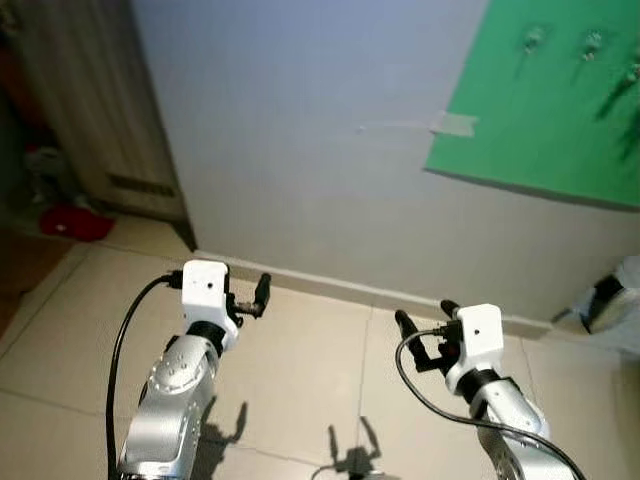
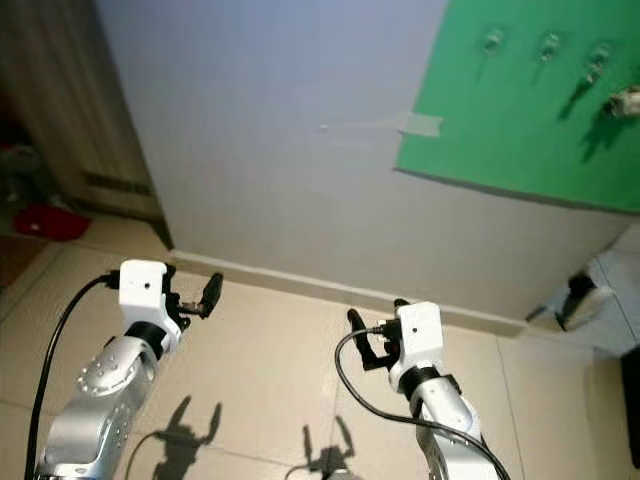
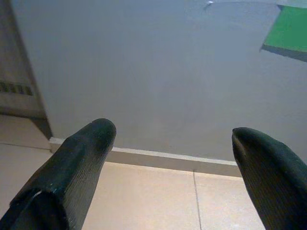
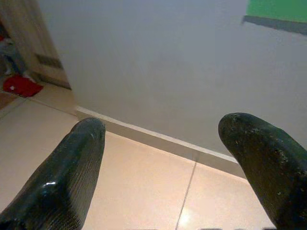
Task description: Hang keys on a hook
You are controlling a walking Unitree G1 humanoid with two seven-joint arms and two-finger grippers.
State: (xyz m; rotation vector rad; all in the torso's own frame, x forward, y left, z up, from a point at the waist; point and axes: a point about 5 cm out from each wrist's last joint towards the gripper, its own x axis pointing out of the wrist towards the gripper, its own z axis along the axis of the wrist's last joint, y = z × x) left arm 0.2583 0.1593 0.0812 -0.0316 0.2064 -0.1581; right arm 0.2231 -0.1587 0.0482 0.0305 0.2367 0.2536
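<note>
Setting: pale wall [image 1: 300, 130] rising from a tiled floor [image 1: 300, 370], with a green board [image 2: 520, 100] taped high on the robot's right
Hooks: row of hooks [image 2: 548, 44] sitting along the board's top, likely the target
Keys: small blurred object [image 2: 624, 100] hanging at the board's far right, possibly keys; too indistinct to confirm
Left gripper [image 1: 262, 293]: hovering over the floor, fingers spread wide, holding nothing
Right gripper [image 1: 425, 332]: likewise gaping and carrying nothing, seemingly readied for reaching

Two grippers [image 1: 262, 292] [image 1: 420, 325], one green board [image 2: 520, 110], three hooks [image 2: 548, 44], one tape strip [image 1: 455, 124], one red cloth [image 1: 75, 222].
</note>
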